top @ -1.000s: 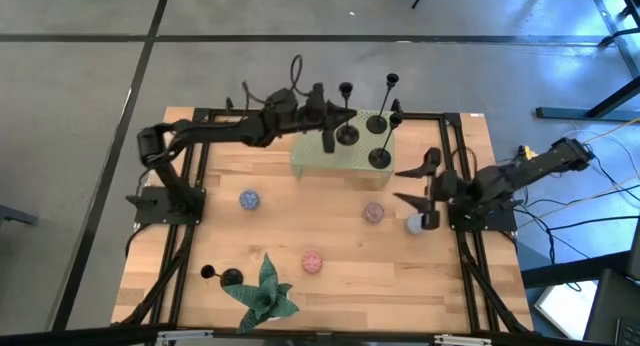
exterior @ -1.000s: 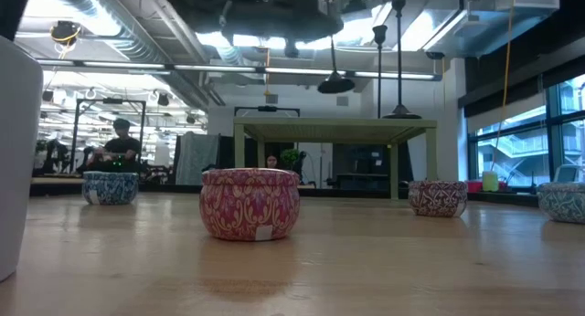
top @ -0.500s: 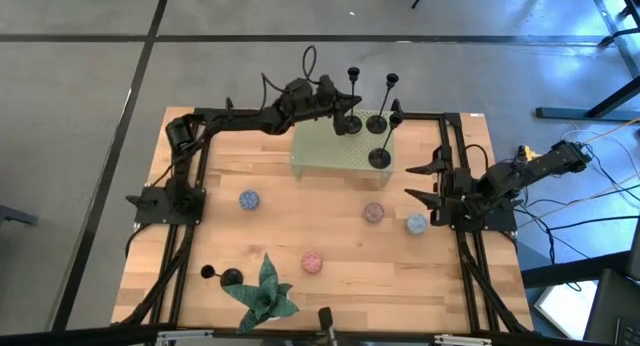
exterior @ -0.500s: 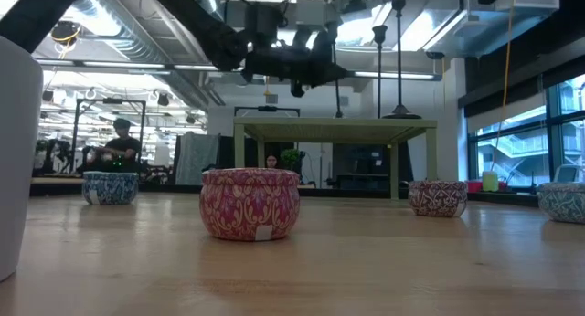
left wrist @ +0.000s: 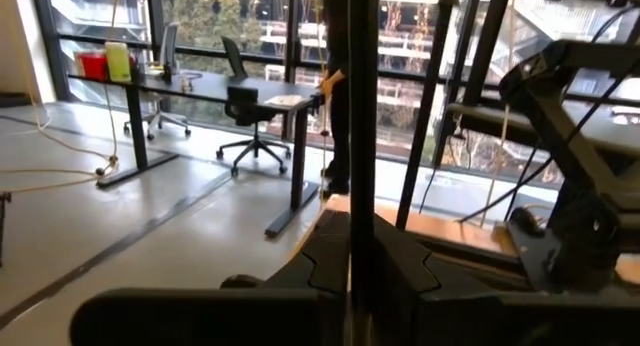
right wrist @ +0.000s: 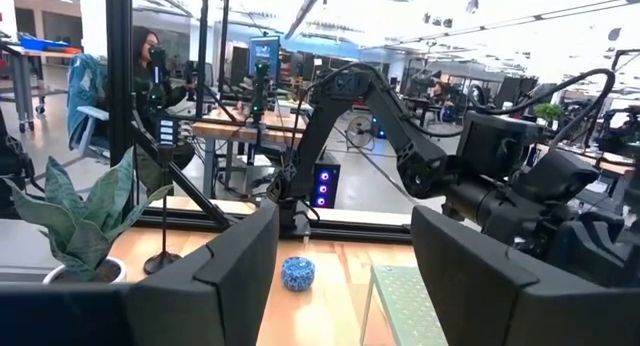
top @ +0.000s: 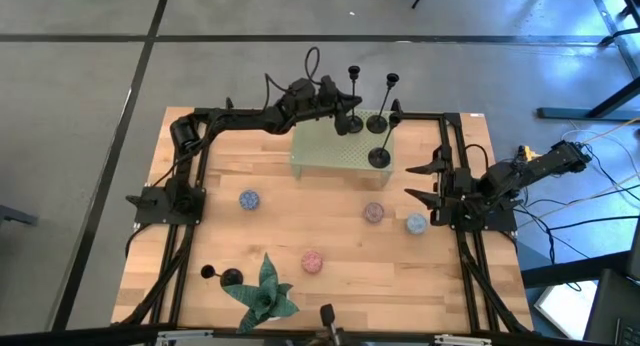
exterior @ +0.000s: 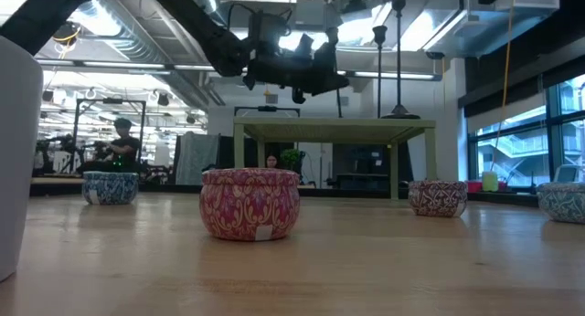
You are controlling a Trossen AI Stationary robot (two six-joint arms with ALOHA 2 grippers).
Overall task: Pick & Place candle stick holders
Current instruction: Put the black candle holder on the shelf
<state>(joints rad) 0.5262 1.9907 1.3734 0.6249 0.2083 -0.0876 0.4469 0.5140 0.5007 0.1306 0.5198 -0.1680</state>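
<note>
Nearest the front edge of the wooden desk (top: 200,236), one short black candle stick holder with disc base (top: 228,278) is seen upright just beside the green star-shaped leafy plant (top: 266,292), not yet collected

Mid-desk, small patterned round tins are scattered: red (exterior: 250,202), blue (top: 248,199), pinkish (top: 373,213), pale blue (top: 416,224)

At the right side, the right pincer (top: 424,182) is held spread wide, empty, above the desk near the pale blue tin; that arm is judged to be waiting

Farther back, the pale green raised platform on legs (top: 320,158) carries a black holder with tall thin stem (top: 381,157) near its right front corner, another (top: 377,123) behind it

At the platform's far edge, the left pincer (top: 343,117) is closed on the thin stem of a further black candle stick holder (top: 351,92); in the left wrist view the stem (left wrist: 362,116) runs straight up between the fingers. Whether its base is set down cannot be told

Handling, as judged: rigid metal, light, smooth, top-heavy on a narrow stem; tipping is likely if knocked. A grip on the stem low down, near the disc, is advised, with release only once the disc sits flat
</note>
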